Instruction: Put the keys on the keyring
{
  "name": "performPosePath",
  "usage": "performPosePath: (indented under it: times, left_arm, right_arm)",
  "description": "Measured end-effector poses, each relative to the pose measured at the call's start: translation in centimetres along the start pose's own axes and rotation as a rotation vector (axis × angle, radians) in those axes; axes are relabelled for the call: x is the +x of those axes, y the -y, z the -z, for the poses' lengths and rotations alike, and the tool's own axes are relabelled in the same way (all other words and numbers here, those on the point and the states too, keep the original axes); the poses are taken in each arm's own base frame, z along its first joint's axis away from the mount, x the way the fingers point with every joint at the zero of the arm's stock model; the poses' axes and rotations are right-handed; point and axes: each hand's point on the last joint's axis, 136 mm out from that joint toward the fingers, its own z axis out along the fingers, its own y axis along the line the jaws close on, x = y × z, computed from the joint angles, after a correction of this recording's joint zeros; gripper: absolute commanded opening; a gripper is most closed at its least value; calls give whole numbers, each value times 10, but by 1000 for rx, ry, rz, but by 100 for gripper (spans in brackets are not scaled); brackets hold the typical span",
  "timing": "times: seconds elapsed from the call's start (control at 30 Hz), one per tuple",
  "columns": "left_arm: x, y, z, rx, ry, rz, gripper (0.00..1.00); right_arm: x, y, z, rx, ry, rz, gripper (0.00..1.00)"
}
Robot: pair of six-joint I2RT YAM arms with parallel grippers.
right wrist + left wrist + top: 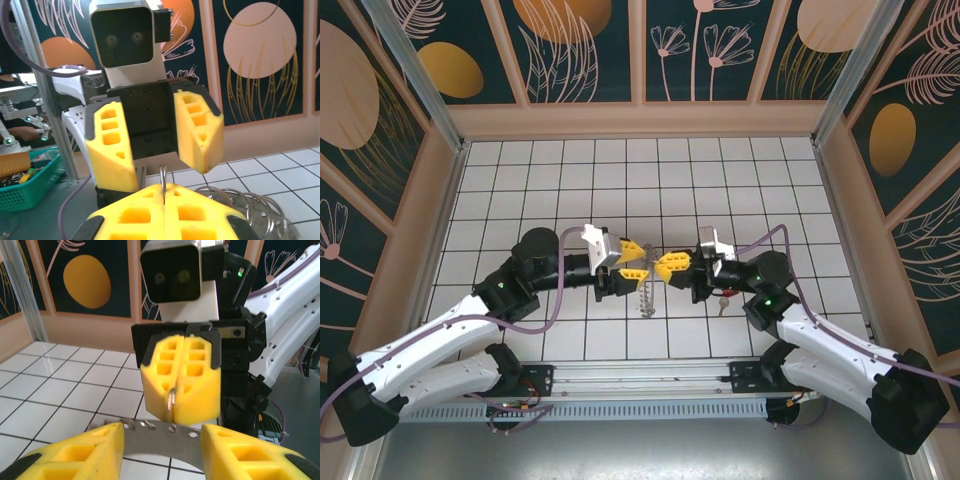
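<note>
The keyring (163,176) is a thin wire loop standing up out of my right gripper (164,194), which is shut on it. More of its coiled wire (250,205) lies low on the right. My left gripper (165,167) faces it, open, one yellow finger (111,150) on each side of the wire and apart from it. From the left wrist, the right gripper (172,415) pinches the keyring (171,401) just above my left gripper (161,437). From above, both grippers (635,262) (668,266) meet mid-floor, the keyring (645,297) dangling below. A grey key (724,297) lies under the right wrist.
A flat grey metal strip with small holes (160,442) spans the gap between the left fingers. White tiled floor (650,180) lies beyond the grippers, bounded by patterned walls (640,50). A green basket (25,185) sits outside the cell.
</note>
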Motion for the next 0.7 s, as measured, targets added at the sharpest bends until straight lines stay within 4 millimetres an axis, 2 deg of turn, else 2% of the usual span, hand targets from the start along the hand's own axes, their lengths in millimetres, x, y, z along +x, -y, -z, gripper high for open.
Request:
performPosePath:
  times: [0.1,0.57,0.7]
  left_arm:
    - [-2,1,-3,16,15,4,33]
    - [-9,10,-7,86,51,12,27]
    - [-8,11,-9,101,53,25,21]
  right_arm:
    - [1,-4,0,-25,14,0,0]
    - [-10,-14,2,-68,111,36,0]
    - [-10,-14,4,-66,130,33,0]
